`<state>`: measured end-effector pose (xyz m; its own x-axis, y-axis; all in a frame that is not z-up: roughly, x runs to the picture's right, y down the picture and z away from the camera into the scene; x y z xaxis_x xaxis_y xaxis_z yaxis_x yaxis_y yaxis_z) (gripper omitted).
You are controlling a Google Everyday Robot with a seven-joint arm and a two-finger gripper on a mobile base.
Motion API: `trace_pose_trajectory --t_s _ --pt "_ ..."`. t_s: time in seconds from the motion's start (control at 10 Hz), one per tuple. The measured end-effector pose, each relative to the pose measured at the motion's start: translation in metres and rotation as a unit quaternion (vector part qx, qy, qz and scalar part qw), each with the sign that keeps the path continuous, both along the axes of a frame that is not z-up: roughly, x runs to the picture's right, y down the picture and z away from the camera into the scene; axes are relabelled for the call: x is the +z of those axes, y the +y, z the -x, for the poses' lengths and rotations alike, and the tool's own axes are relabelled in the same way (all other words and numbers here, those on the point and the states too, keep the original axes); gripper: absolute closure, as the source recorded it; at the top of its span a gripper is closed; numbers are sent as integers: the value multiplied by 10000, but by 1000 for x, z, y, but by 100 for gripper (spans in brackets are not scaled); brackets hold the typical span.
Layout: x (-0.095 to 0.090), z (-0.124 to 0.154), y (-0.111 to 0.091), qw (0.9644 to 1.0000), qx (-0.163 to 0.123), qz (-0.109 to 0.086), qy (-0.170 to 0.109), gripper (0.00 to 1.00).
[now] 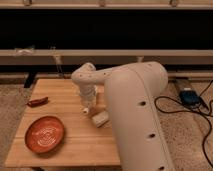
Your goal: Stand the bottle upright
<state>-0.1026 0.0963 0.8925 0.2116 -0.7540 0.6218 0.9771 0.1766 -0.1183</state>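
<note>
gripper [87, 108]: hangs over the middle of the counter [65, 97], fingers pinched closed, nothing in them that we can see
bottle [100, 118]: on its side just beside the fingers, toward the counter's right edge
handling: we'd guess light, stiff, smooth, so it'll roll; pinch across the body near one end
orange plate [45, 134]: near-left corner, well apart; red thing [37, 101] at the left edge

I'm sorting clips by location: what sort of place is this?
Likely a robot test lab: a small wooden table and a cabled blue box on the floor. The gripper hangs shut above the table, beside the lying bottle.
</note>
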Motion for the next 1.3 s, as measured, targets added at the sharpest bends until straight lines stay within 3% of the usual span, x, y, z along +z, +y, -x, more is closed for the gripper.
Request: trace_pose_trajectory --t_s 0.1,0.7,0.9,1.3 --pt "0 0 0 10000 -1 0 -1 95" --pt "0 -1 1 10000 1 9 6 37" --pt "1 -1 1 10000 1 9 6 23" --pt "0 -1 1 10000 2 8 6 20"
